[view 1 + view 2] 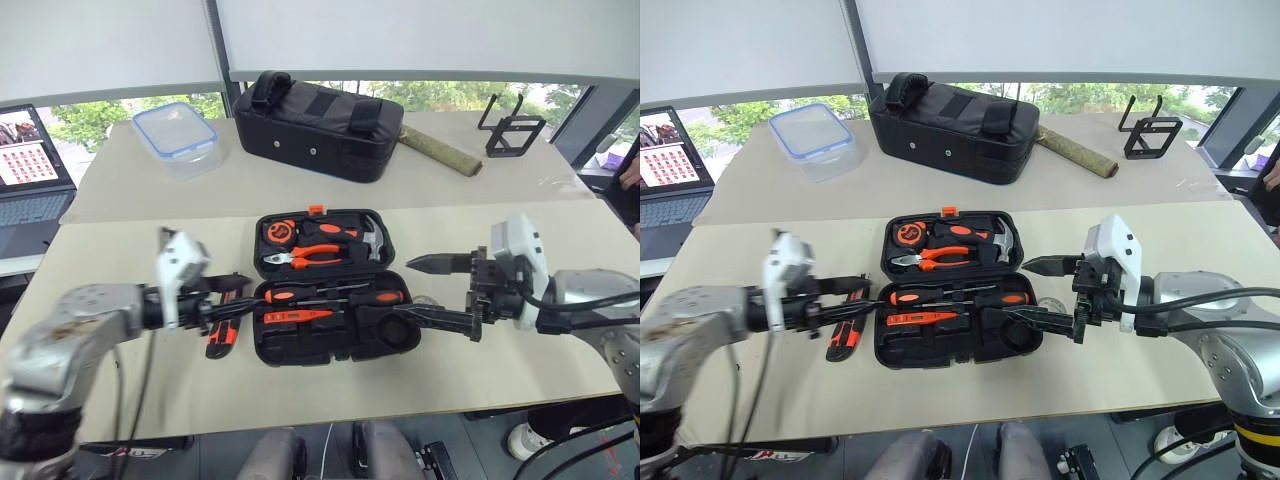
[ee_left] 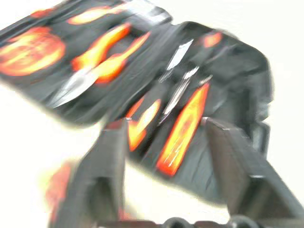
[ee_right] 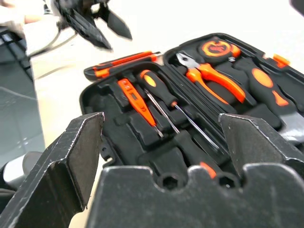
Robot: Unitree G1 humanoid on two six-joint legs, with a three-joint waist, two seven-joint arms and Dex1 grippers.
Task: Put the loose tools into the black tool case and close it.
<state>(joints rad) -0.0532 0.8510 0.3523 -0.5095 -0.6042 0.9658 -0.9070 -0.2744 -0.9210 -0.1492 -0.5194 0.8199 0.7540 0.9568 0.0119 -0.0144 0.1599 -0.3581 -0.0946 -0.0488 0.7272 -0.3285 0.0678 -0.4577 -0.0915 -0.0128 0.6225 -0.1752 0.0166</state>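
The black tool case [image 1: 300, 345] lies open in the middle of the near table. Its far half holds pliers, a hammer and a tape measure. In the near half lie an orange-and-black screwdriver [image 1: 330, 293] and a slim orange one [image 1: 298, 316]. The black-and-orange utility knife [image 1: 222, 336] rests on the table just left of the case. My left gripper [image 1: 238, 296] hovers open over the knife at the case's left edge, nothing between its fingers. My right gripper [image 1: 425, 290] stands open at the case's right edge, pointing left, with its near finger over that corner.
On the far table sit a black fabric bag [image 1: 318, 125], a clear container with a blue rim [image 1: 178, 138], a green roll [image 1: 440, 150] and a black stand [image 1: 512, 128]. A laptop [image 1: 30, 165] stands at the far left. The table's front edge runs just below the case.
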